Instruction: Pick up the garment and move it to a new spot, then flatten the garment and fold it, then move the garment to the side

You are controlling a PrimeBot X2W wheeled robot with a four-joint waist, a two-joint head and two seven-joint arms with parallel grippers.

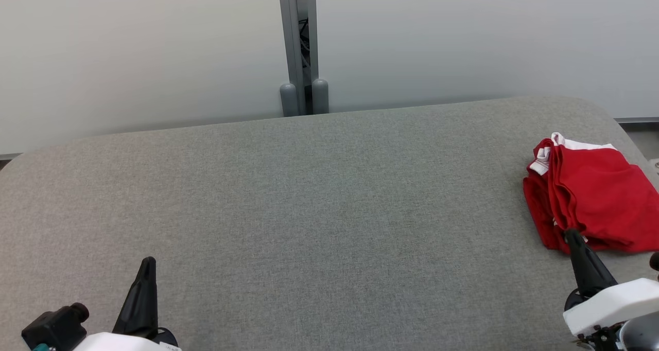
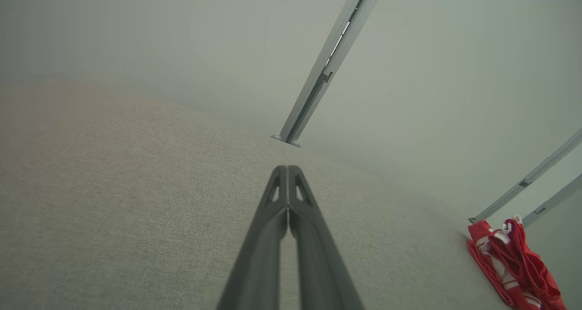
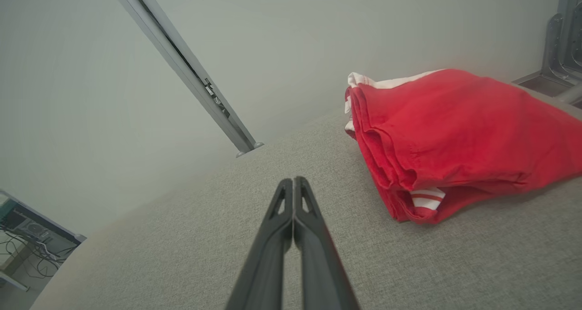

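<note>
Red garment [image 1: 592,196] with white trim, bunched in a folded heap at the right end of the grey fabric worktop [image 1: 309,212], close to the rounded far corner and the right edge. A small label [image 1: 170,346] at the base of my left arm is too tiny to read. A wide stretch of worktop runs from the heap across to my left side, plenty of room there. Left gripper [image 1: 148,262] sits low near the front edge, jaws pressed together, holding nothing. Right gripper [image 1: 570,235] points at the heap's near edge, jaws together too, empty, tips just short of the cloth.
</note>
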